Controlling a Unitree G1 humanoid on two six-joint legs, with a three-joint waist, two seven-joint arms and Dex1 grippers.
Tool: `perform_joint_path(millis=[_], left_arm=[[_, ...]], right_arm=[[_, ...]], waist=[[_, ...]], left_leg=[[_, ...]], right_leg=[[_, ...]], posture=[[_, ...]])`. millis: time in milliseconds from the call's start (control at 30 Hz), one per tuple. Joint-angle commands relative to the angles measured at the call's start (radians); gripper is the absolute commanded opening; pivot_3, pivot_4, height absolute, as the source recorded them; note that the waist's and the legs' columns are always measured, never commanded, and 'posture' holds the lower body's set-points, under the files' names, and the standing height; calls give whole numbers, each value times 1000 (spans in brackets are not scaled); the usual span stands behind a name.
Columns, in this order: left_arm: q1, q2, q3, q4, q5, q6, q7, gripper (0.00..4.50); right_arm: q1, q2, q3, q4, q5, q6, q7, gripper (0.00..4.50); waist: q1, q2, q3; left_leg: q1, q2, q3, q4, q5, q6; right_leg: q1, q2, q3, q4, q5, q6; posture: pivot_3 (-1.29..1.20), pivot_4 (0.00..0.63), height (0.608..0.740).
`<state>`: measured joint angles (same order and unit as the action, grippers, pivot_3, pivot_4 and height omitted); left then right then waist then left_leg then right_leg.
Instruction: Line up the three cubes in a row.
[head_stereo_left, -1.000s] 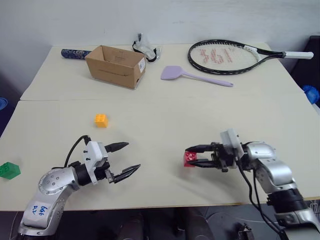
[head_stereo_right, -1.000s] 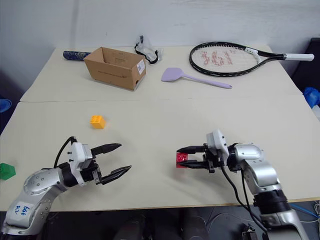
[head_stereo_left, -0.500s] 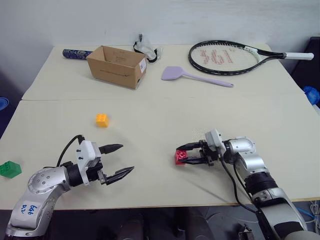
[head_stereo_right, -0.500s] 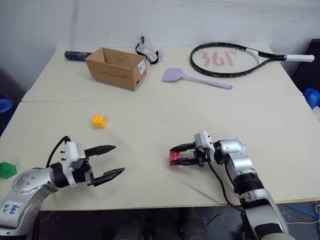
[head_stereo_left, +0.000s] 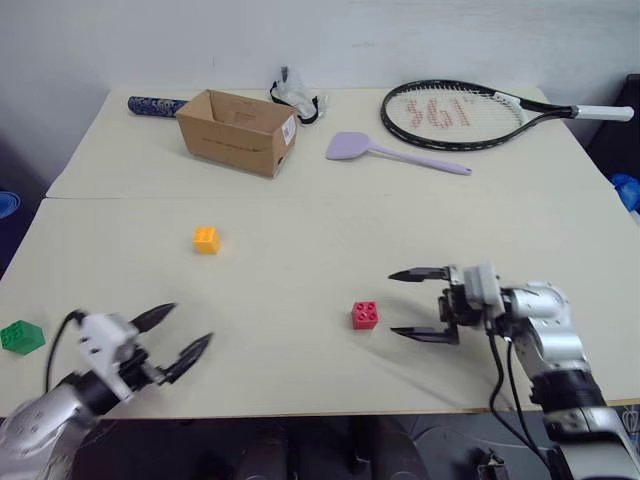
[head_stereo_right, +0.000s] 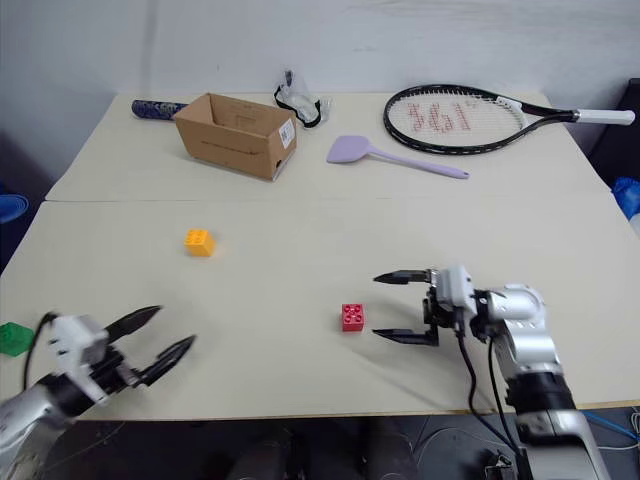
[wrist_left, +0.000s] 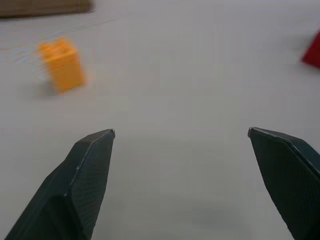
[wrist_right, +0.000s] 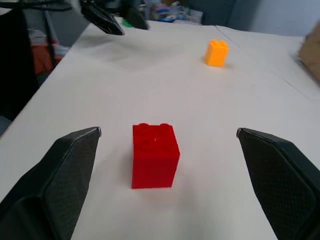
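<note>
The red cube stands on the table near the front, free of any grip. Just to its right my right gripper is open, its fingers pointing at the cube with a small gap between them and it. In the right wrist view the red cube sits ahead between the wide-spread fingers. The yellow-orange cube stands further back on the left. The green cube lies at the table's left edge. My left gripper is open and empty at the front left, between the green and red cubes.
A brown cardboard box, a purple spatula and a tennis racket lie on the far half of the table. A dark tube and a crumpled wrapper sit behind the box.
My right gripper has let go of the red cube, opened wide and drawn back to the right. My left gripper has swung left and toward the front edge, still open.
</note>
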<state>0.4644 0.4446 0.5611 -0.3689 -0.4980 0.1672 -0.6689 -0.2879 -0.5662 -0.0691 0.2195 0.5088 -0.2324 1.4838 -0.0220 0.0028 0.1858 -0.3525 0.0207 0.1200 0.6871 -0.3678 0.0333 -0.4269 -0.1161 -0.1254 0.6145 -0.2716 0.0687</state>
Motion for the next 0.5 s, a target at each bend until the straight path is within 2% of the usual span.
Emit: perform_joint_path(millis=[33, 200, 333, 500], left_arm=[[50, -88, 152, 35, -24, -81, 107, 4500], [97, -262, 324, 91, -103, -120, 293, 4500], [99, -345, 363, 93, -149, -135, 380, 4500], [65, -383, 367, 98, -170, -154, 481, 4500]], right_arm=[[69, 4, -84, -105, 76, -18, -37, 4470], [223, 46, -118, -339, 202, 114, -179, 4470], [249, 89, -106, -433, 210, 125, -249, 4470], [241, 123, -75, -424, 191, 76, -203, 4470]], waist=[[-1, 0, 0], [0, -1, 0], [4, -4, -2], [25, -10, -5]], left_leg=[[0, 0, 0, 0, -1, 0], [1, 1, 0, -1, -3, 0], [1, 0, 0, -2, -4, 1], [1, 1, 0, -2, -7, 8]], right_leg=[[0, 0, 0, 0, 0, 0], [0, 0, 0, 0, 0, 0], [0, -1, 1, -2, 0, 0], [0, 0, 1, -2, 0, 0]], posture=[[0, 150, 740], [0, 150, 740], [0, 150, 740], [0, 150, 740]])
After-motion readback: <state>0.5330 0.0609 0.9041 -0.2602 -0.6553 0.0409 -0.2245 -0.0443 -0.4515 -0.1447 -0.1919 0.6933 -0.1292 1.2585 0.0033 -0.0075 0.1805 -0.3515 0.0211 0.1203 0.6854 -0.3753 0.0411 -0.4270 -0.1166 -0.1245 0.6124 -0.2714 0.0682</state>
